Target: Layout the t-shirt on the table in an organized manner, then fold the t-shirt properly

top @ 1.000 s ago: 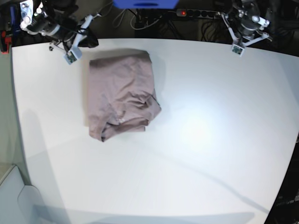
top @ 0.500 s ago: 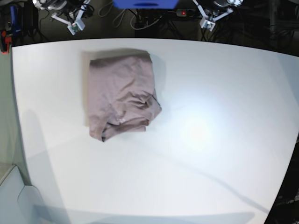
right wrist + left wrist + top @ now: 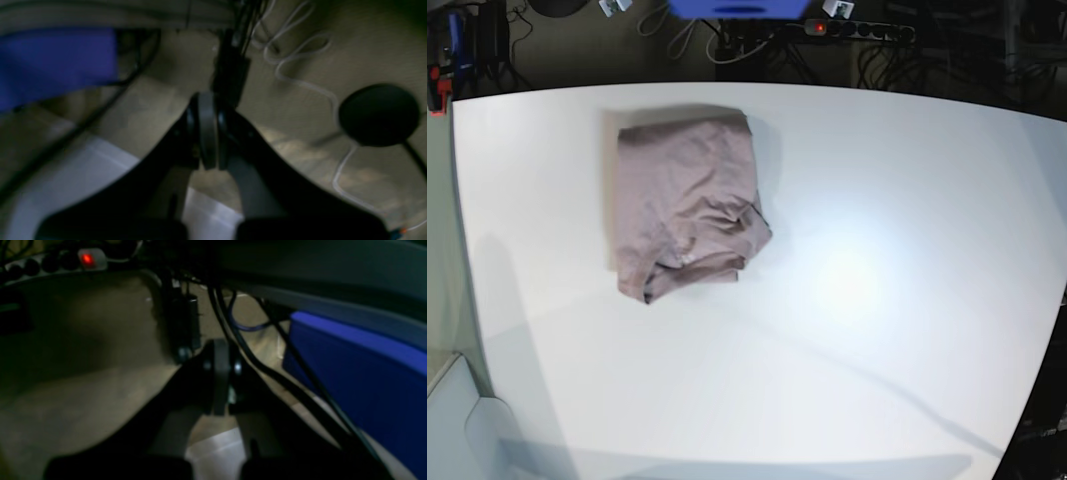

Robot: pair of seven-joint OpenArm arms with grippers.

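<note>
The t-shirt lies folded into a compact packet on the table, toward ten o'clock from the table's centre and near its far edge. Its top edge is fairly square, but the near end is bunched — a loose flap curls over at the packet's five o'clock corner and the lower hem looks rumpled.

Neither arm is over the table. In the base view only small pale parts show at the top edge, at about eleven and one o'clock, and they are too small to read. The left gripper shows in its own wrist view with its fingers pressed flat together, nothing between them, pointing at dim floor, dark cables, a power strip with a red light, and a blue box at three o'clock. The right gripper is likewise closed tight and empty, aimed at floor with a white cord and a round black object; a sliver of white table edge sits at seven o'clock.

By my judgement the folding is done, or nearly so, and the arms are still moving, off the table. If anything remains, it is tidying — the next move would call for opening the fingers, reaching for the bunched near end and smoothing or tucking that flap without disturbing the rest of the fold.
</note>
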